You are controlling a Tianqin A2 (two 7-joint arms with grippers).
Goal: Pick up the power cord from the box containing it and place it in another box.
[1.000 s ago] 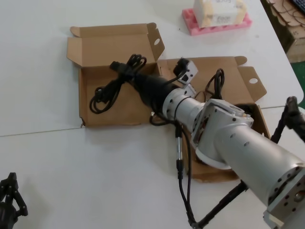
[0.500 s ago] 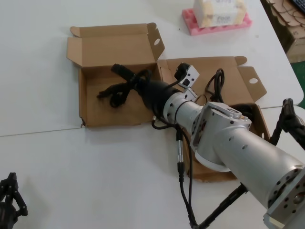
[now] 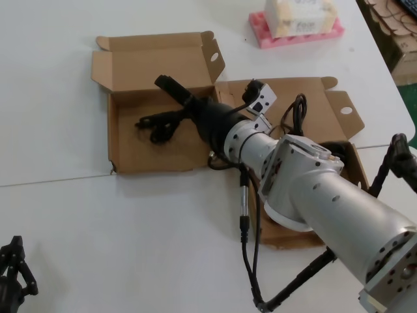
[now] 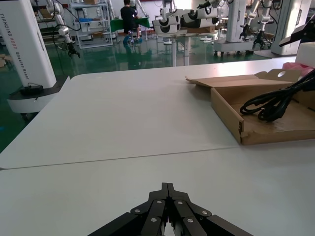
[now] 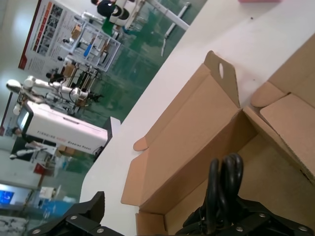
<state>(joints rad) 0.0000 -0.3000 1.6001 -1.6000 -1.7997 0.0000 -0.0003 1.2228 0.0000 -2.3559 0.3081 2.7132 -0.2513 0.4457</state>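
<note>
The black power cord [image 3: 158,125] lies bunched under my right gripper [image 3: 177,103] on the floor of the left cardboard box [image 3: 124,160], whose lid is open. In the right wrist view the cord's loops [image 5: 224,189] sit against one side of the gripper [image 5: 162,212], and the other fingertip [image 5: 93,204] stands well off. The second box [image 3: 313,98] lies to the right, mostly hidden under my right arm. My left gripper [image 3: 13,270] is shut and empty at the near left, well above the table [image 4: 168,186]. The left wrist view shows the box [image 4: 229,110] and the cord [image 4: 270,102] far off.
A pink foam tray [image 3: 260,34] holding a white packet stands at the back right. Stacked cardboard [image 3: 394,26] lies off the table's right edge. My arm's own black cable [image 3: 246,225] hangs down over the near table. A seam [image 3: 52,180] crosses the white table.
The cord hung bunched over the left box from my right gripper. It has been set down on the box floor, and the gripper has opened. The left arm has not moved.
</note>
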